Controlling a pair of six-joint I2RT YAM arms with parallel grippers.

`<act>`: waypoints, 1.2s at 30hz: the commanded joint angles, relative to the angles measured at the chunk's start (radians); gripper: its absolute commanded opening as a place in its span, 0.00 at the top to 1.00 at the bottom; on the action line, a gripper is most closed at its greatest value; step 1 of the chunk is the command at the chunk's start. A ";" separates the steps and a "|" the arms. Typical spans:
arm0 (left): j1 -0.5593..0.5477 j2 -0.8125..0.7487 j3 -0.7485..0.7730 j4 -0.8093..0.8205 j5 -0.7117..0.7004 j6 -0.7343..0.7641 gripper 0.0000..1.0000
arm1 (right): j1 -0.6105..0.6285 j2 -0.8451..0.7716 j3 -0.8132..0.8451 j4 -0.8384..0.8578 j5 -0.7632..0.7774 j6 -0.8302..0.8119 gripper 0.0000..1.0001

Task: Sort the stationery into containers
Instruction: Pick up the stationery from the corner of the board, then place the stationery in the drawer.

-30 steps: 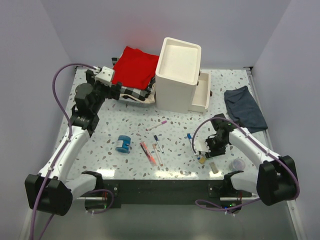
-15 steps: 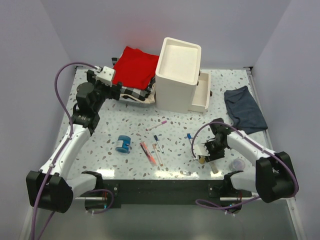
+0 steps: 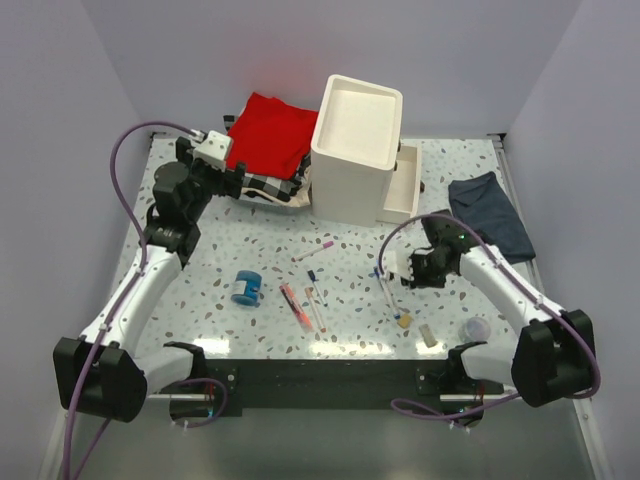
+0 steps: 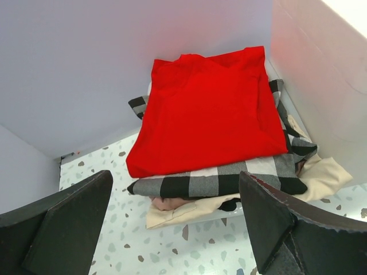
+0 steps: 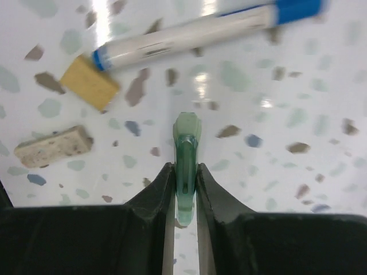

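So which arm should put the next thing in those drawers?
Right. The right gripper is shut on the green tube, and the open drawer is on its side. The left gripper hangs open and empty by the folded cloths, with the white box unit between it and that drawer.

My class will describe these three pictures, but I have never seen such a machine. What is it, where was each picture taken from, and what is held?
Two robot arms are bolted at the near edge of a table. One picture looks down from above; the other two come from a camera on each wrist. The right gripper is shut on a green tube, near a blue-capped pen and two erasers. The left gripper is open and empty, facing folded cloths beside the white drawer unit.
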 commanded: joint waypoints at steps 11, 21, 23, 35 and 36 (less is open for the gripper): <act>0.007 0.097 0.173 0.010 0.208 -0.244 0.04 | -0.346 0.407 0.656 0.195 -0.413 1.189 1.00; 0.007 0.111 0.192 -0.014 0.225 -0.256 0.02 | -0.400 0.598 0.758 0.424 -0.537 1.522 1.00; 0.007 0.111 0.192 -0.027 0.223 -0.253 0.02 | -0.400 0.634 0.771 0.442 -0.531 1.563 1.00; 0.007 0.149 0.241 -0.051 0.188 -0.172 0.02 | -0.385 0.768 0.893 0.508 -0.511 1.580 0.74; 0.007 0.146 0.241 -0.050 0.189 -0.170 0.02 | -0.383 0.767 0.899 0.499 -0.493 1.587 0.63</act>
